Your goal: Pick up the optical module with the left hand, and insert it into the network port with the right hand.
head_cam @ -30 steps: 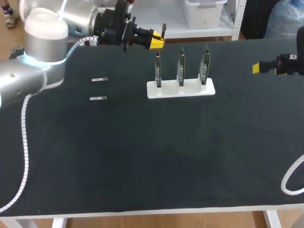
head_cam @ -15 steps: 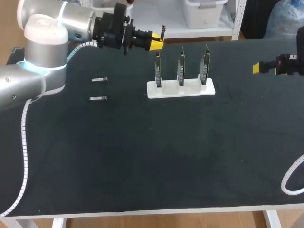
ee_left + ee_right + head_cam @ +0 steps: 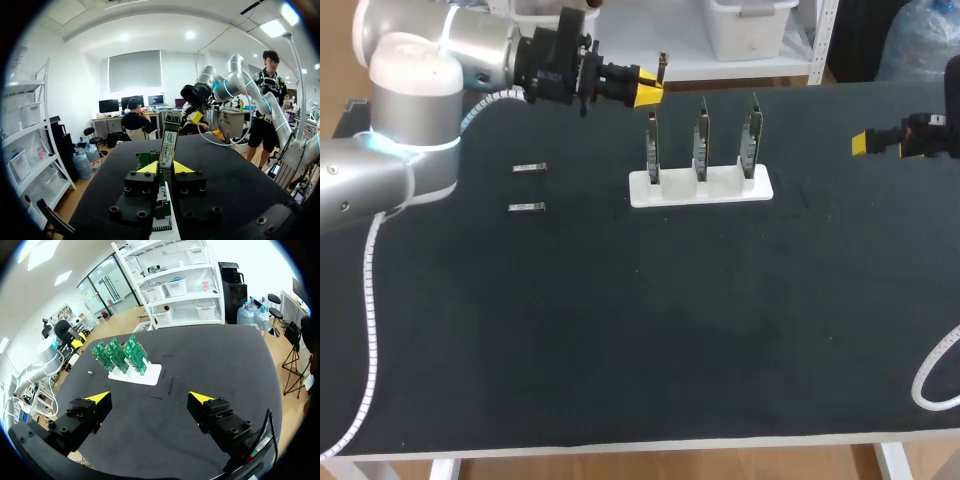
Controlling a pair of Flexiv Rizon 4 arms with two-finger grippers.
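Your left fingers (image 3: 645, 88) are closed on the module (image 3: 168, 143), one yellow tip on each side. The module stands upright between them and projects past the tips. The rack (image 3: 700, 187) of three green cards sits beneath these fingers. Your right fingers (image 3: 861, 143) stand wide apart, holding nothing, with the rack well ahead of them. Two more modules (image 3: 529, 168) lie on the tabletop (image 3: 620, 330), apart from both.

The only print stands on the module (image 3: 168, 145) held between the fingers of the left end effector (image 3: 162, 167): a pale label with a round mark and some small lines, too small to read. On the green boards (image 3: 117, 356) ahead of the right end effector (image 3: 150, 397) no writing can be read.
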